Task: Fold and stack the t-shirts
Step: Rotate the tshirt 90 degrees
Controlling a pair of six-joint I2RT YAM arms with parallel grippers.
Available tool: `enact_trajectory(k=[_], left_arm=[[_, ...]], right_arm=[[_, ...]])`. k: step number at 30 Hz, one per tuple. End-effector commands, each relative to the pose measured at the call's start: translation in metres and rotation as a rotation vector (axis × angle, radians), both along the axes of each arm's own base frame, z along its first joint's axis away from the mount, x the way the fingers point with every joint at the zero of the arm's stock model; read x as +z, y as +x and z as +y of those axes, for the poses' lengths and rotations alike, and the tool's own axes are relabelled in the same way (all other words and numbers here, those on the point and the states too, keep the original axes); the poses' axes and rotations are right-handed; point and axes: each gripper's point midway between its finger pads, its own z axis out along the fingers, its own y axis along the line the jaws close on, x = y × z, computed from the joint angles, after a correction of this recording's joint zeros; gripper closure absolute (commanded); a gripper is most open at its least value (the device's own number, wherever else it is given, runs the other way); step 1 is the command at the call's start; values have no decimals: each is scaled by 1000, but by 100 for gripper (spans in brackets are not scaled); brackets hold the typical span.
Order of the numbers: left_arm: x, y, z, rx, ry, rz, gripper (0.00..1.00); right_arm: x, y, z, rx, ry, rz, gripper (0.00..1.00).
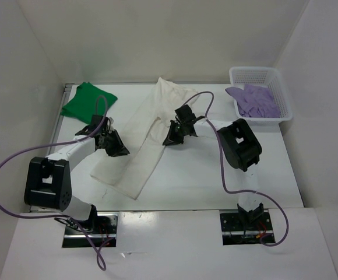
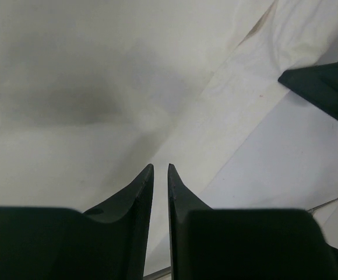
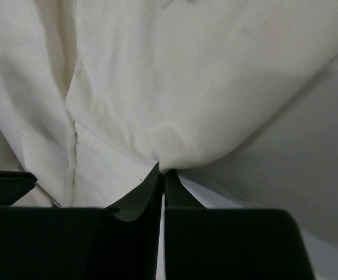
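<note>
Puckering between the right jaws' closed tips, white t-shirt edge.

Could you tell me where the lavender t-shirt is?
In the top view, the lavender t-shirt lies bunched in the white basket at the far right.

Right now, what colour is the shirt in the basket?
Pale lavender purple. The shirt in the white basket shows best in the top camera view.

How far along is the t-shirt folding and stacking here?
Done: the green shirt looks folded at the far left. In hand: the white shirt lies stretched out, right gripper pinching it, left gripper empty above it. Left: the purple shirt sits crumpled in the basket; nothing stacked.
</note>
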Motion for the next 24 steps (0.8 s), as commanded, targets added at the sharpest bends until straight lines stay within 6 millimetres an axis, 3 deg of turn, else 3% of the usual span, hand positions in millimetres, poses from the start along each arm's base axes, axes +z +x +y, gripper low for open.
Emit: enact_trajectory(k=[1,5,8,11,12,13,15,19,21,22,24], left_arm=[[20,8,-8,-21,-48,-73,78],[1,-8,-32,-107,-48,-12,78],[-7,-23,-66,-211,-56,23,78],[-9,-41,-95,-294,-64,37,78],[-10,-49,-102,-324,-79,41,78],[-10,-58,-113,-355,-83,48,78],[-8,-72,-125,-409,-106,67,78],[7,-99,-147,-495,-147,63,78],[9,-110,-153,-531,-161,81,78],[9,-118,-159,-560,-160,83,78],[-3,-127,-160,-571,-147,127,78]], right_arm=[[-14,22,-47,-53,-83,-29,99],[-17,31,-109,-81,-163,-6,99],[-15,25,-127,-73,-182,18,95],[-5,22,-133,-75,-181,3,71],[0,23,-132,-76,-177,-10,58],[3,17,-132,-69,-167,-1,55],[20,17,-130,-67,-148,-33,54],[45,-5,-134,-84,-124,-51,53],[41,-18,-142,-118,-142,-30,53],[49,-21,-143,-127,-133,-43,56],[46,-34,-145,-150,-126,-21,61]])
